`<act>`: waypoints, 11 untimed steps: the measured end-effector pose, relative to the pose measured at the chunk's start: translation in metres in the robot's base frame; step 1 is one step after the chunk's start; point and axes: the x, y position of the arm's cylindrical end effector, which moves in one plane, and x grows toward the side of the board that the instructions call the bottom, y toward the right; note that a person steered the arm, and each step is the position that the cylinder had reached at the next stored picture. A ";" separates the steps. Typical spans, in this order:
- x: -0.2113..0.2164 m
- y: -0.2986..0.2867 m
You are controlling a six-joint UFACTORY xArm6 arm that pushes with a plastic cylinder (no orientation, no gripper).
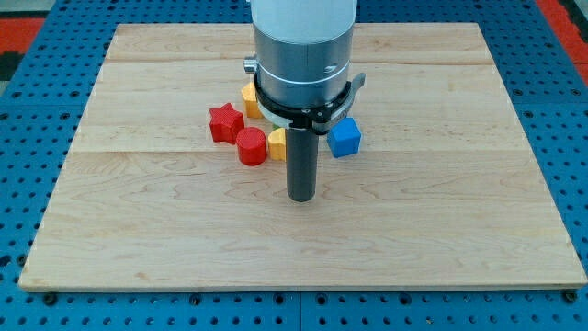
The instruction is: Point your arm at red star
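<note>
Camera view. A light wooden board lies on a blue perforated surface. The arm's grey cylindrical housing descends from the view's top centre and ends in a straight dark rod. My tip rests on bare wood near the board's middle, touching no block. There are no jaws on this end effector, so nothing opens, closes or is held; the rod carries nothing.

The red star lies to the view's upper left of my tip, clearly apart from it. Just to the star's lower right, touching it or nearly so, stands a red cylinder. A yellow block sits against the cylinder's right side, just left of the rod; its shape cannot be made out because the rod covers part of it. A second yellow block shows at the housing's left edge, above the cylinder, mostly hidden. A blue cube stands to the view's right of the rod, apart from the other blocks. A sliver of pale green shows beneath the housing; whether it is a block cannot be told.
</note>
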 end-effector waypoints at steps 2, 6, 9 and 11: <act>-0.007 0.000; 0.012 -0.011; -0.040 -0.140; -0.072 -0.007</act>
